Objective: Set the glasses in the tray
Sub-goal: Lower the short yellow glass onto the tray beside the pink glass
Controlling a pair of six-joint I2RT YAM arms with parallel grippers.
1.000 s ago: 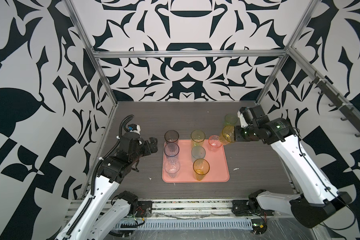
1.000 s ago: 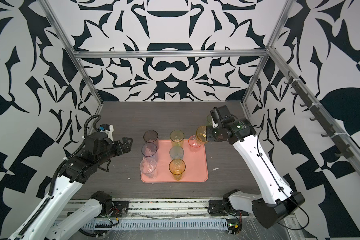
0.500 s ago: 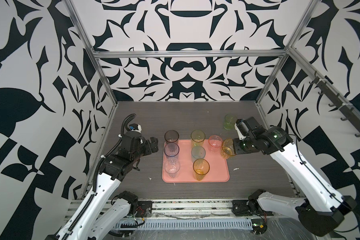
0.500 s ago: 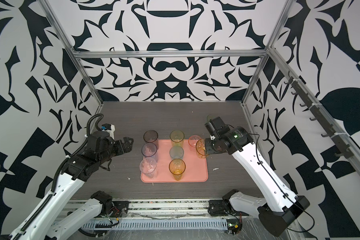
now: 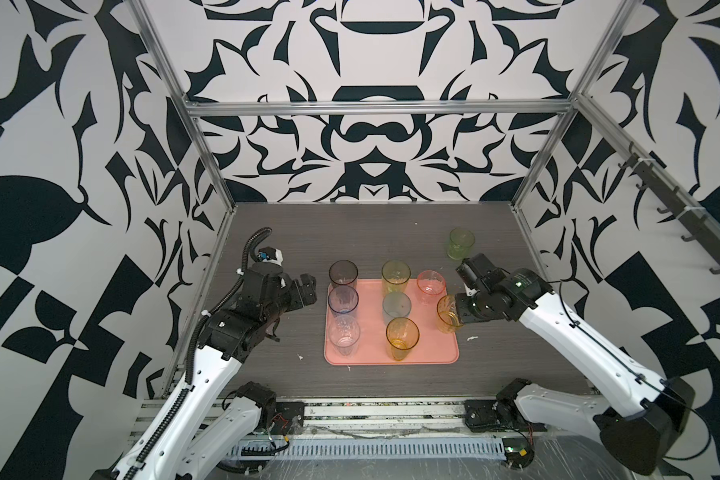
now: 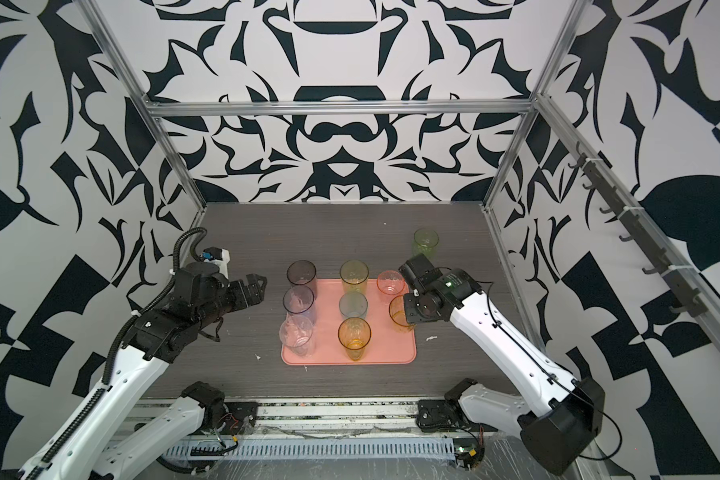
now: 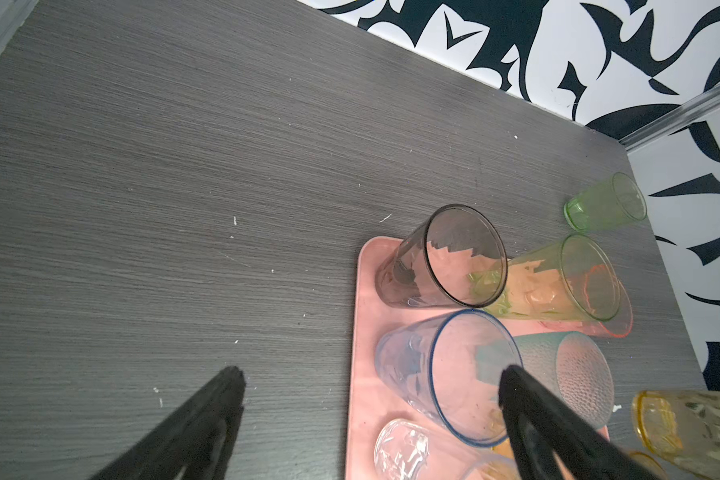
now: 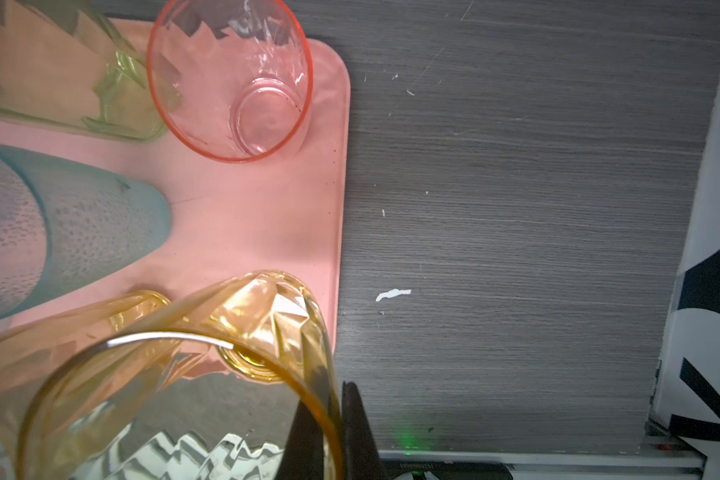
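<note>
Dark worktop [image 5: 391, 232], placing step: right gripper [image 5: 459, 309] fingers pinch amber glass [image 5: 447, 316] wall at tray [image 5: 441, 353] right edge, next seat it upright, release; left gripper [image 5: 308, 286] fingers spread, empty.

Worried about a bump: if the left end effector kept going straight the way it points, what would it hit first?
Probably the smoky grey tumbler at the tray's far left corner, possibly the blue tumbler beside it. The left end effector points toward both, and depth is unclear.
</note>
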